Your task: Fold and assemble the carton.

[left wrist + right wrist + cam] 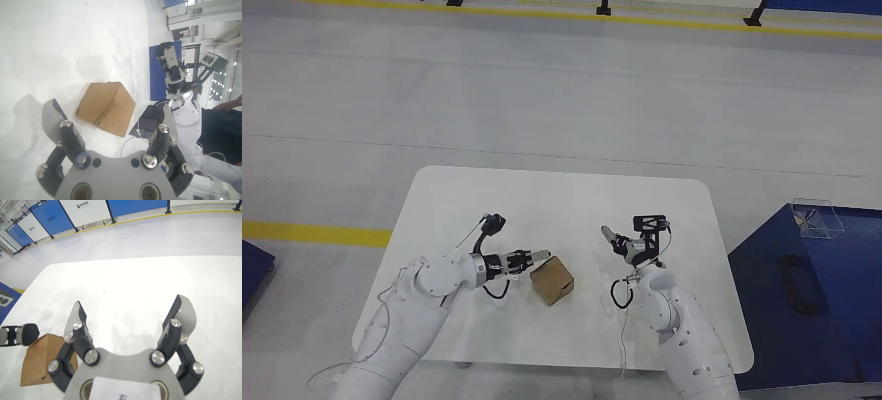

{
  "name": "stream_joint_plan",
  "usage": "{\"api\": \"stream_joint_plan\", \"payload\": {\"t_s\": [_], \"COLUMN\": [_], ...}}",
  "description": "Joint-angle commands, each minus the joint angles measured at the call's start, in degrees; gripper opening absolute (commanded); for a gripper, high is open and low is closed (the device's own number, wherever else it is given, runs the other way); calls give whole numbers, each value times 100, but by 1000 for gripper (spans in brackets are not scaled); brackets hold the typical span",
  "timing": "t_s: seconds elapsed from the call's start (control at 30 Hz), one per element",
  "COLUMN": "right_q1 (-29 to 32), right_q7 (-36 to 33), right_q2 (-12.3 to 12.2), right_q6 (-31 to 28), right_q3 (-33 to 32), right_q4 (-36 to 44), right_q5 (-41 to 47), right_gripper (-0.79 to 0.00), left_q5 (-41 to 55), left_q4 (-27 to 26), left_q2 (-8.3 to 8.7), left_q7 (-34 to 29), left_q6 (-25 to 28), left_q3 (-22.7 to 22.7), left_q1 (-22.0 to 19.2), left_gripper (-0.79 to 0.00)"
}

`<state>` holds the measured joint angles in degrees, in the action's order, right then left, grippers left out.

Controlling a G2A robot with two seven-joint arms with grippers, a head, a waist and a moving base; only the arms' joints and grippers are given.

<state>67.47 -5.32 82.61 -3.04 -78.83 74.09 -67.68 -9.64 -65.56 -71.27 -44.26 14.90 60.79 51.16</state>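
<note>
**Carton and grippers at the near middle of the table.** The carton [552,280] stood on the white table [542,195], turned cornerwise to its edges. It was a small brown cardboard box, already closed into a near-cube. The left wrist view showed a seam where two flaps met across one face, gaping slightly at one end, and a slightly ragged far edge.

The left gripper [540,258] lay just beside the carton's left upper edge, with its fingers spread wide and holding nothing. Whether a fingertip touched the cardboard could not be told. The right gripper [130,306] hung above bare table to the carton's right, apart from it, with its fingers equally wide and empty.

The carton was judged to be light and likely to slide or tip under a one-sided push. Its walls looked stiff along the folds but could dent at mid-panel, and the matt paper should give the pads fair grip. The best hold appeared to be across two opposite walls, close to the folded edges and off the seamed face, with modest pressure. The second gripper could steady the box while any loose flap was pressed home.
</note>
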Motion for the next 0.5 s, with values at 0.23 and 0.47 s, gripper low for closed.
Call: {"api": "stream_joint_plan", "payload": {"t_s": [0.23,0.47], "right_q1": [0,0], "right_q7": [0,0], "right_q2": [0,0], "right_q6": [0,0], "right_q3": [0,0], "right_q4": [0,0], "right_q5": [0,0], "right_gripper": [0,0], "left_q5": [-2057,-3190], "left_q4": [-2346,-2480], "left_q2": [269,246], "left_q7": [770,1075], "left_q6": [394,99], "left_q3": [316,-58], "left_q1": [1241,1370], "left_gripper": [-785,-785]}}
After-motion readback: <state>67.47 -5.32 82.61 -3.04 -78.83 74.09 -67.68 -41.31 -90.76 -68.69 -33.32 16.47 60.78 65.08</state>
